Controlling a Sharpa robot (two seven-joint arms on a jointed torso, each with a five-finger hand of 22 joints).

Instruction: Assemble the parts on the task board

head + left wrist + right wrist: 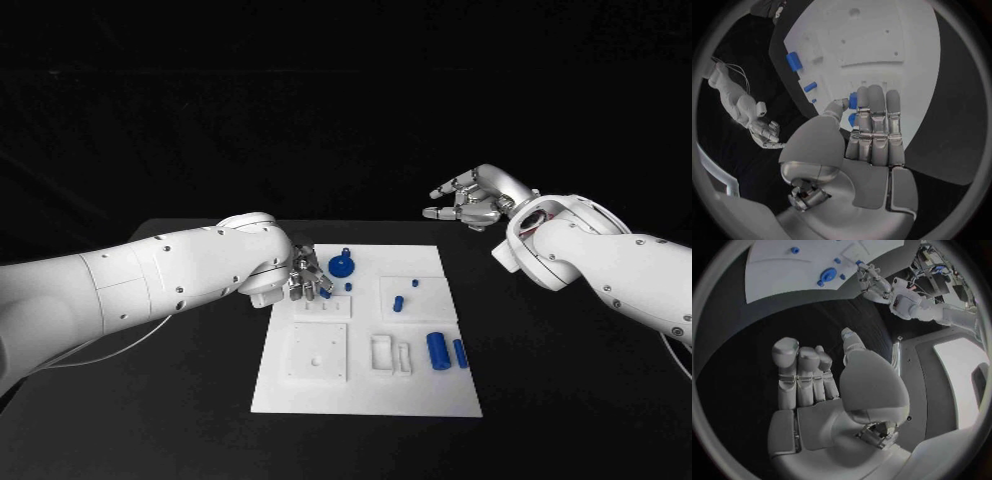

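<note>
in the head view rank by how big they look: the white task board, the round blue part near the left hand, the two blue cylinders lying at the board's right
1. task board
2. two blue cylinders and: similar in length, the left one looks thicker; too close to rank.
3. round blue part

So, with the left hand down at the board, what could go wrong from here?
1. The left hand has its fingers at a small blue part; whether it grips is unclear, so the part may slip.
2. The round blue part lies close by and could be knocked.
3. The right hand hovers off the board, open, unable to help.
</note>
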